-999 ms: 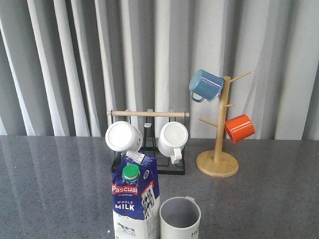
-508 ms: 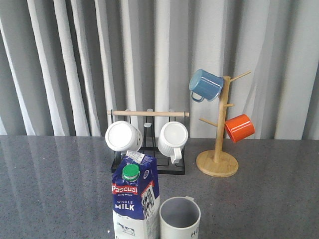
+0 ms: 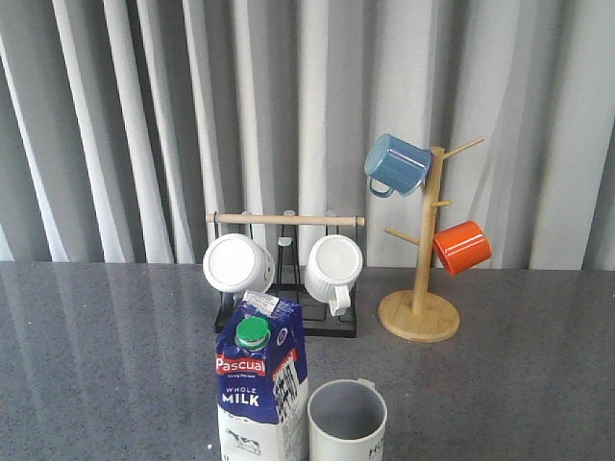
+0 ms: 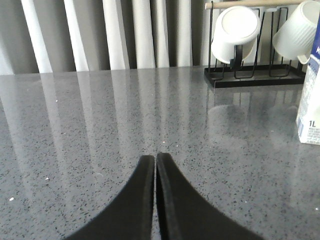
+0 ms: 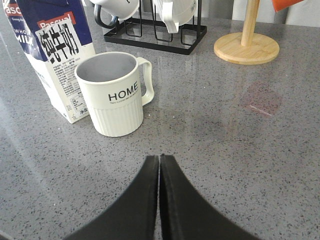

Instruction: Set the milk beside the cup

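The blue-and-white milk carton [image 5: 52,55] stands touching the ribbed off-white "HOME" cup [image 5: 115,92], beyond the right gripper [image 5: 159,159]'s clenched, empty fingers. The left gripper [image 4: 155,159] is likewise clenched and empty.

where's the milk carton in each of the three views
Front view: the milk carton stands at bottom centre, just left of the HOME mug.
Left wrist view: only a sliver of its corner shows at the right edge, the "1L" mark visible.
Right wrist view: it stands at upper left, right beside the mug.
Shared landmark: the black rack holding two white mugs, behind the carton in all three views.
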Motion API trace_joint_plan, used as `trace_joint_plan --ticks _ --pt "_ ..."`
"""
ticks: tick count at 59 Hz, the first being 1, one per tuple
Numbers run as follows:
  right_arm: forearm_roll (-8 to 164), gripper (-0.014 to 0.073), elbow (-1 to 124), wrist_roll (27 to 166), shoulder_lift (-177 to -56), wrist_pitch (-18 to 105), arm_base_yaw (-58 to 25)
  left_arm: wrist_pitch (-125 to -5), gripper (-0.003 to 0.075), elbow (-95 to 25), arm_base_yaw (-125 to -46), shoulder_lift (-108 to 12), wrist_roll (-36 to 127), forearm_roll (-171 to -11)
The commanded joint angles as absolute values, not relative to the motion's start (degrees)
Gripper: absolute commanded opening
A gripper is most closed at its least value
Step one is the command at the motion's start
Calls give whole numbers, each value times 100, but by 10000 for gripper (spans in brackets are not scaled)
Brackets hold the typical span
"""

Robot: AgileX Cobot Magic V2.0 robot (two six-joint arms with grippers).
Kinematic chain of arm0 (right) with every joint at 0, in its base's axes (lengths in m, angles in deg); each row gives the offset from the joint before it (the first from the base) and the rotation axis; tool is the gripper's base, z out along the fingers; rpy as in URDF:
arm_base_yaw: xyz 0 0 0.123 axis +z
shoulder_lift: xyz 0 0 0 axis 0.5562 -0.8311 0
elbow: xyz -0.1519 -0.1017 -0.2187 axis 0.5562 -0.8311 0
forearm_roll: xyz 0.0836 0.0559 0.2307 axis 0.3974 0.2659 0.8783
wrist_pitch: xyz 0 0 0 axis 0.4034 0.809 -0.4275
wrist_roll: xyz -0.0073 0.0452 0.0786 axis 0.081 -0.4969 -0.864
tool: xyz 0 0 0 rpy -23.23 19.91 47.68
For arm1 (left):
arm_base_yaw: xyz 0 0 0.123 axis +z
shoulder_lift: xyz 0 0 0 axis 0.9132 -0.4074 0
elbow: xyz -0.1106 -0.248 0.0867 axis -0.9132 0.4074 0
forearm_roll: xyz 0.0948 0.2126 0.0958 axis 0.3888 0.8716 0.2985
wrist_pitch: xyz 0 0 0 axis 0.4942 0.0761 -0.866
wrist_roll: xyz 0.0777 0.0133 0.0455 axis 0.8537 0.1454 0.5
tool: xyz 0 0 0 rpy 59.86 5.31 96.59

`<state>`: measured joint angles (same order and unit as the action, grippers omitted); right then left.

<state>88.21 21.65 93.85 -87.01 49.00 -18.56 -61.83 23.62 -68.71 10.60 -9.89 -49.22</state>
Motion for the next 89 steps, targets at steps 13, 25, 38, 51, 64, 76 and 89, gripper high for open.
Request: trace_joint_plan --ticks 13,25,38,51,64,76,89 --pt "8876 -1 2324 9401 -8724 4515 -1861 -5640 -7 2207 -6854 1129 952 -7215" --pt "8876 -1 2324 9401 -8724 4515 -1861 -5640 -7 2207 -6854 1129 1237 -7508" --pt "8876 -1 2324 9401 -8724 4521 -1861 -5640 -6 2207 -6854 1129 1237 -7506" --pt "8876 -1 2324 9401 -8724 4521 -1861 -5640 -6 2207 -6854 1129 1237 -7506" --pt "8860 -1 2209 9401 -8691 4403 -1861 -5640 -6 2207 -6854 1129 1237 -7506" --pt "8844 -1 1012 9199 -7617 2823 -2159 -5640 -6 2207 -6854 1129 1237 -7506" --pt "7908 -1 175 8314 -6548 2424 -3166 -5640 -6 2207 -6854 1129 1237 -7506"
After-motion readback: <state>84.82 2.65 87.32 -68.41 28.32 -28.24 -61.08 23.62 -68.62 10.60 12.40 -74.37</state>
